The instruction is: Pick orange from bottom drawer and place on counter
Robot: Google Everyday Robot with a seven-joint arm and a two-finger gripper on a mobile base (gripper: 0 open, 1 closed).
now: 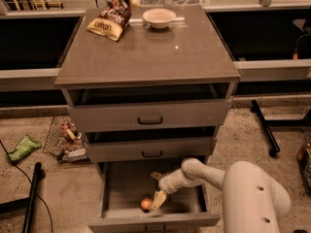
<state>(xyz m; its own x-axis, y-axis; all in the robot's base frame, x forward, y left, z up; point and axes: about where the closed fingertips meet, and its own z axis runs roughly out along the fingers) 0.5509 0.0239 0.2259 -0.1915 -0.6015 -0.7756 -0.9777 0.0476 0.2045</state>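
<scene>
The orange (pixel 145 204) lies on the grey floor of the open bottom drawer (pixel 116 188), near its front middle. My gripper (pixel 156 188) reaches down into the drawer from the right on a white arm. Its fingers are spread, one yellowish fingertip (pixel 157 200) right beside the orange on its right, the other (pixel 156 175) further back. The orange is not between them. The counter (pixel 146 52) is the glossy grey-brown top of the cabinet above.
A snack bag (pixel 111 19) and a white bowl (pixel 159 17) sit at the counter's back. The two upper drawers (pixel 149 114) are slightly open. A wire basket (pixel 65 139) and green wrapper (pixel 22 147) lie on the floor left; a black stand leg (pixel 265 127) is right.
</scene>
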